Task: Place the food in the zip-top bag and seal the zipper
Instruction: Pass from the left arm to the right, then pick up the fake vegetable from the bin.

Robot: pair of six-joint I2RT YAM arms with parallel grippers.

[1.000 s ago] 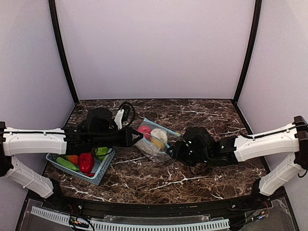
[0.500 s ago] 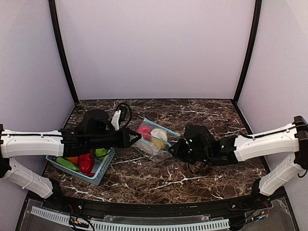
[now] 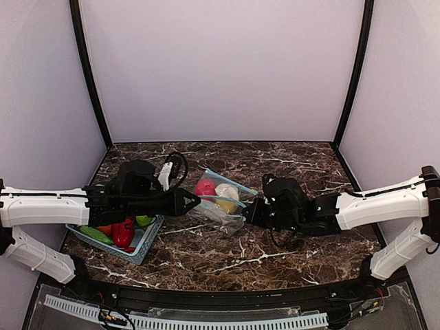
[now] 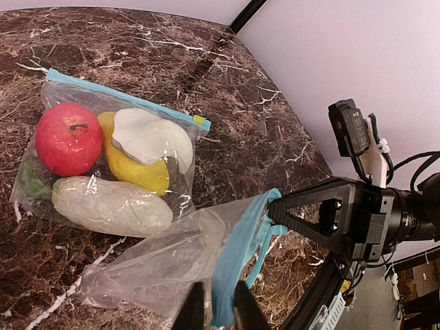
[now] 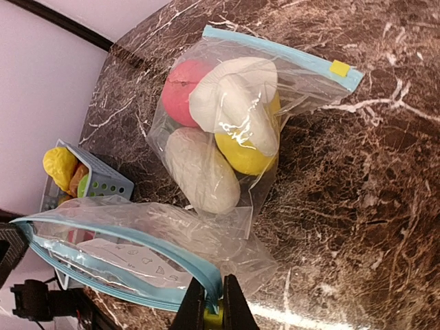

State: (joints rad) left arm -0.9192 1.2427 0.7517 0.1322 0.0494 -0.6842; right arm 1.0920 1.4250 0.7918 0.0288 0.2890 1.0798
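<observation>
Right claw [image 5: 210,294] has just clenched on the zipper corner of the slack zip-top bag [image 5: 137,240]. Left claw [image 4: 218,294] pinches the opposite rim, so both ends are now held, likely for opening.

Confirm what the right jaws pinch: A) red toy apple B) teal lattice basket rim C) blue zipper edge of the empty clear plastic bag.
C: the right wrist view shows the right gripper with jaws shut on the blue zipper edge of the empty clear plastic bag.

This is looking like a robotics lab cell: plain pale panels [image 3: 220,69] and black posts [image 3: 89,75] are enclosing a marble-patterned table [image 3: 289,254], with slotted cable ducting [image 3: 206,322] running along its near edge.
</observation>
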